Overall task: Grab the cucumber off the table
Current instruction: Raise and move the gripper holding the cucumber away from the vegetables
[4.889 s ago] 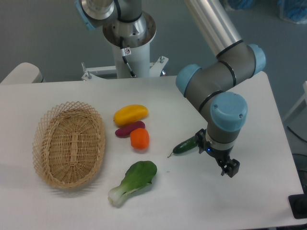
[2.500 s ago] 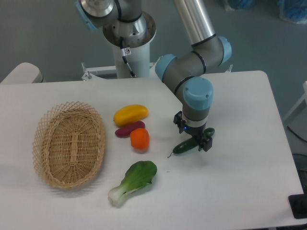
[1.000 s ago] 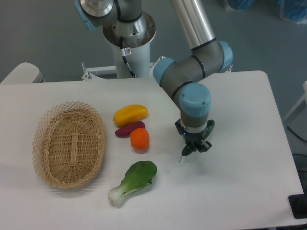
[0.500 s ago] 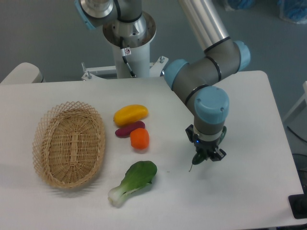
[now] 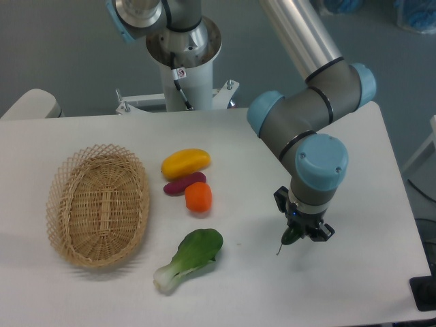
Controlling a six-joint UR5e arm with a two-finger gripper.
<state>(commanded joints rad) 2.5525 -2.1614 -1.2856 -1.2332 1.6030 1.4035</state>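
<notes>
Closest to my camera is the bok choy [image 5: 190, 258], lying on the white table [image 5: 354, 286] with its pale stalk end toward the front edge and the leafy end pointing back toward the other veg.

Right of it, a bit further in, is my gripper [image 5: 304, 233]. It's pointing down at the tabletop with the fingers clamped on the cucumber [image 5: 289, 236]. I can only see the lower dark green end poking out below the fingers, with the thin stem tip hanging down and left. The rest is hidden behind the wrist. There's a faint shadow on the table under it, but I can't say for sure whether the stem tip is touching the surface or just above it.

On the left side sits the oval wicker basket [image 5: 98, 204], well apart from the arm.

Going further back, the middle of the table has a little cluster: an orange veg [image 5: 199, 197] nearest, a purple one [image 5: 184, 183] touching it just behind, and a yellow one [image 5: 185, 162] right behind that.

Past the gripper, the arm's grey links and blue joint caps climb up and back to the top of the picture. The white robot base column [image 5: 184, 68] stands at the far edge of the table.
</notes>
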